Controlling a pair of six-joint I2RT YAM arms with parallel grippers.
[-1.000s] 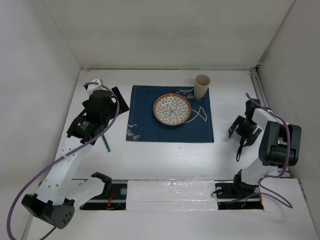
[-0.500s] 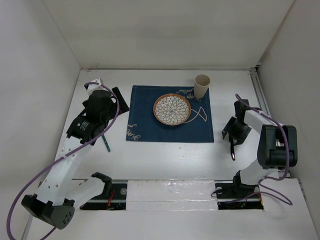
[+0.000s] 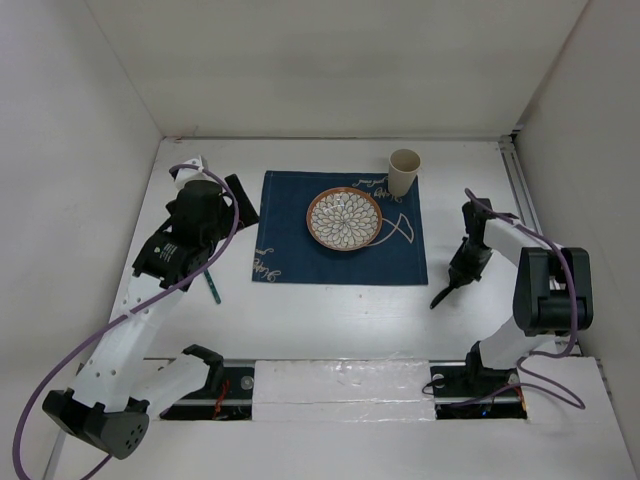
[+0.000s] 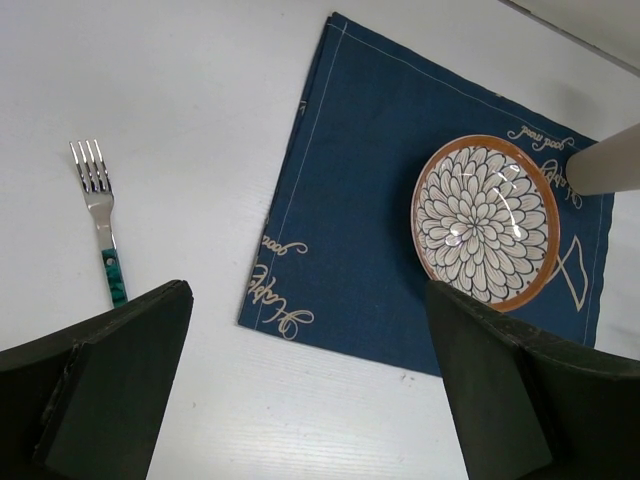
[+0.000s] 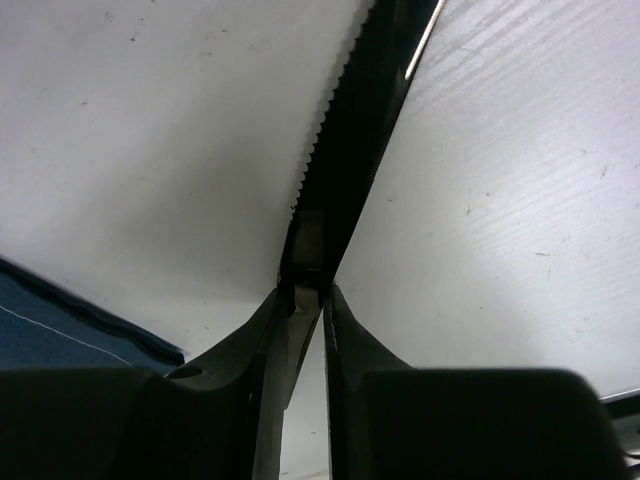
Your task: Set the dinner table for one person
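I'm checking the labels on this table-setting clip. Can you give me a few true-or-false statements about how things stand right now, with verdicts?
1. The plate sits on the blue mat. True.
2. The fork lies on the mat. False: it lies on the white table, to the left of the mat.
3. The right gripper is shut on a serrated knife. True.
4. The left gripper holds the fork. False: its fingers are spread wide with nothing between them.
5. The cup lies tipped over on the plate. False: it stands upright at the mat's far right corner.
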